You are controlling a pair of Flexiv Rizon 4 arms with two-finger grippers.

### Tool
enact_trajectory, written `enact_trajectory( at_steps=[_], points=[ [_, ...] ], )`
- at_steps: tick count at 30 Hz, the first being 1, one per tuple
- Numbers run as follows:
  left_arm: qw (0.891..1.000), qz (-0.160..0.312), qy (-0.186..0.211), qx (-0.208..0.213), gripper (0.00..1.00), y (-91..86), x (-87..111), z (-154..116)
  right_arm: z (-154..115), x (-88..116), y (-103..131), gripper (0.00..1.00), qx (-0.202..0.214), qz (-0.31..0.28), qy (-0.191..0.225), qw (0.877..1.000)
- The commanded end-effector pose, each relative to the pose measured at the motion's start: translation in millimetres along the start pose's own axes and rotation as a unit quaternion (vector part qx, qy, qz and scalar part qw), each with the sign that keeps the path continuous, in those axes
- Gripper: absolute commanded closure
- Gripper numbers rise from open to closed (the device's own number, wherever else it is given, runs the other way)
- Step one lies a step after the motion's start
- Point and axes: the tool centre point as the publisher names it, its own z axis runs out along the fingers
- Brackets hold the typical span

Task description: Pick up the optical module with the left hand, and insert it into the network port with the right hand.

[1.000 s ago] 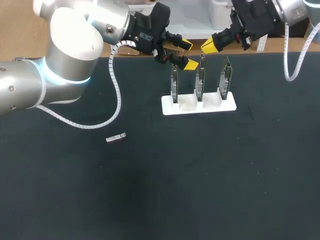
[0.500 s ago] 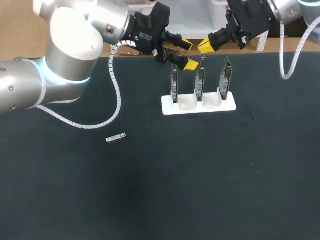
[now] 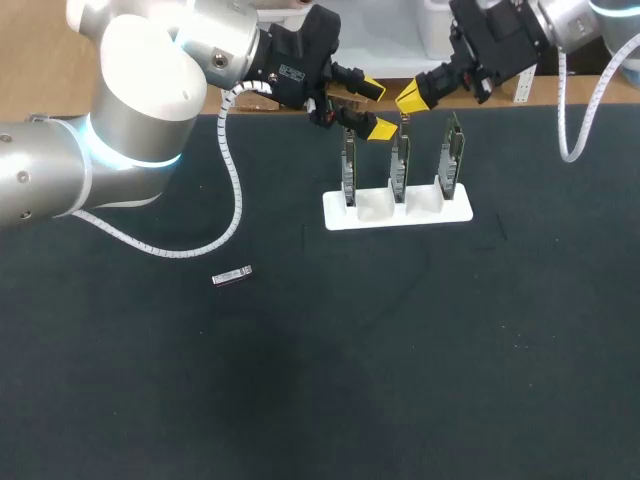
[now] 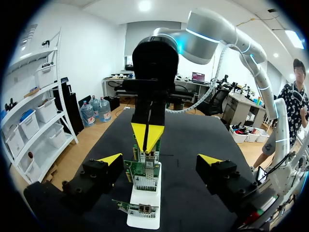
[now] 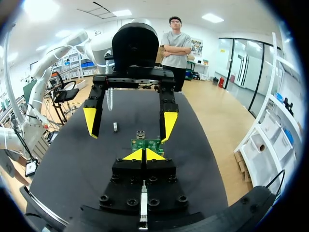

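Head view: L fingers [image 3: 380,128] wide open, empty; R fingers [image 3: 410,97] shut, empty; optical module [image 3: 232,276] on counter [image 3: 400,350].

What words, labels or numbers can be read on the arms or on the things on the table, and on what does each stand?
White label on the left arm, just behind its jaws: print too small to read.
Network cards in the white stand: any markings too small to read.
Optical module: no readable marking.
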Motion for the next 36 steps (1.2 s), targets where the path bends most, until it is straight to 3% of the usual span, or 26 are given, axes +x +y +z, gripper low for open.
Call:
enact_trajectory(
  at_steps=[1, 36],
  points=[
    [1.000, -0.001, 0.004, 0.002, 0.00, 2.5, -1.6, 0.9, 1.9, 1.5, 0.8, 1.00, -0.001, 0.002, 0.001, 1.000],
    [1.000, -0.001, 0.004, 0.002, 0.00, 2.5, -1.6, 0.9, 13.8, 20.9, 5.8, 1.00, -0.014, 0.020, 0.027, 0.999]
  ],
)
